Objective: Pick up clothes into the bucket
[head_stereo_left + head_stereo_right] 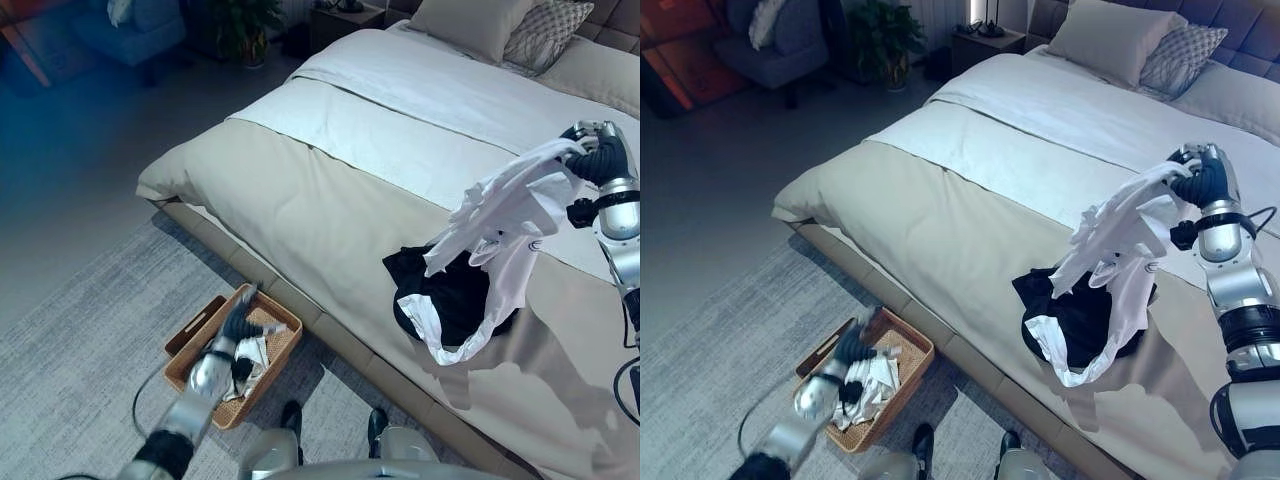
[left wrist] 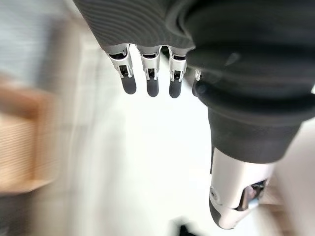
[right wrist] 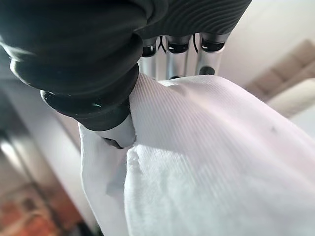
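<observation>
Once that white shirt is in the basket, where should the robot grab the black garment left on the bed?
Probably the bunched fold along the top of the black garment, pinched from above. It lies crumpled on the bed near its edge, partly hung over by the white shirt in the right hand. The left hand is over the basket.

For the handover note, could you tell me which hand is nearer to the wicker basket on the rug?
Left. The left hand hangs open right over the basket; the right hand is up over the bed, gripping a white garment.
</observation>
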{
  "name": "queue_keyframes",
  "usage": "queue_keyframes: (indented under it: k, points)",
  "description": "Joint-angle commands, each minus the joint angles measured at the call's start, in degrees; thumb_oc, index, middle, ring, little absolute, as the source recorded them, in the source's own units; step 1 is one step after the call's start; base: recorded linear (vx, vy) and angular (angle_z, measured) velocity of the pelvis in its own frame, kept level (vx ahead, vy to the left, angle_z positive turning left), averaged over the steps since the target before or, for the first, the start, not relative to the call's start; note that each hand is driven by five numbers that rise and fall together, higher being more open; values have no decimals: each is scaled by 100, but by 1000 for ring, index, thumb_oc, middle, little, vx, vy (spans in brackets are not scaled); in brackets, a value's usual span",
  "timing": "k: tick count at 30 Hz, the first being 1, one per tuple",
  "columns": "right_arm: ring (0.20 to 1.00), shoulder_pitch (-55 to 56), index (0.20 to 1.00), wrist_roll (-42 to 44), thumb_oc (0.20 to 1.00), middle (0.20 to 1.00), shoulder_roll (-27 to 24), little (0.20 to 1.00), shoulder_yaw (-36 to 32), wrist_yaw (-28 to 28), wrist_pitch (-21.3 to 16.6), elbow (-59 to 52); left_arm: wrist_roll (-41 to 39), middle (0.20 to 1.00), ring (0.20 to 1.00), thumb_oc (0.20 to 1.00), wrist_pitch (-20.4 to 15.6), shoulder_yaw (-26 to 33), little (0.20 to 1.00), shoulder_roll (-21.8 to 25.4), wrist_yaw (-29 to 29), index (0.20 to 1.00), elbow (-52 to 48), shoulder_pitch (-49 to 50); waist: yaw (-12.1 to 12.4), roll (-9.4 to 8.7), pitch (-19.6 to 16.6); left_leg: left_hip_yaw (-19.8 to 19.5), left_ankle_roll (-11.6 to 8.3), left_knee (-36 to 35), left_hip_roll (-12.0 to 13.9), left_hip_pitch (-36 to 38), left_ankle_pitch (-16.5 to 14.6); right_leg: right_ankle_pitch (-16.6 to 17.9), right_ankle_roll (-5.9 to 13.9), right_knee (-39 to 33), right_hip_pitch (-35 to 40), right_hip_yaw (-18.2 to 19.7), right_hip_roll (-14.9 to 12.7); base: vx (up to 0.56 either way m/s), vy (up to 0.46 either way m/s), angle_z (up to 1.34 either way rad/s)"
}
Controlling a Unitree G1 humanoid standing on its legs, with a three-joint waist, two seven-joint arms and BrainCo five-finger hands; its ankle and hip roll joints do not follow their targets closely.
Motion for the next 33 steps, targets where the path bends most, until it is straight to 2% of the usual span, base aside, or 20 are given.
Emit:
queue_keyframes:
  k: [1, 7, 15, 22, 27, 33]
  points:
    - [200, -541, 200, 176, 200, 200, 16, 200, -158, -413, -332, -477, -308, 1000, 1000, 1000, -284, -142, 1000, 115, 104, 1000, -421, -377, -76, -412, -577, 8, 28, 594, -188, -125, -754, 270, 245, -151, 106, 79, -132, 59, 1, -10]
    - [200, -1207, 200, 299, 200, 200, -57, 200, -221, -754, -429, -971, -687, 1000, 1000, 1000, -307, -406, 1000, -21, 33, 1000, -1052, -1131, -198, -443, -838, 108, 43, 536, -140, 42, -752, 296, 243, -206, 212, 150, -114, 33, 0, -11]
    - [200, -2007, 200, 618, 200, 200, -120, 200, -214, -1108, -667, -1439, -845, 1000, 1000, 1000, -274, -744, 1000, -273, 7, 1000, -1050, -1663, -318, -446, -1075, 217, 41, 433, -84, 189, -760, 310, 241, -305, 297, 241, -82, 13, 0, -6]
    - [200, -2089, 200, 678, 200, 200, -96, 200, 132, -759, -651, -1782, -1173, 1000, 1000, 1000, -214, -1031, 1000, -451, -207, 1000, -857, -2005, -389, -429, -1152, 276, 39, 424, -68, 244, -755, 330, 244, -299, 323, 273, -83, 0, -1, -9]
    - [200, -1799, 200, 523, 200, 200, 229, 200, 258, -489, -583, -2164, -1367, 1000, 1000, 1000, -164, -1225, 1000, -675, -226, 1000, -655, -2346, -440, -400, -1167, 286, 47, 433, -74, 285, -758, 328, 240, -293, 354, 276, -88, 0, 0, 0]
    - [200, -1338, 200, 311, 200, 200, 629, 200, 480, -36, -491, -2778, -2685, 1000, 1000, 1000, -82, -1345, 1000, -1244, -289, 1000, -647, -2743, -468, -371, -1149, 250, 55, 420, -87, 249, -706, 343, 229, -294, 341, 229, -102, 0, 0, 0]
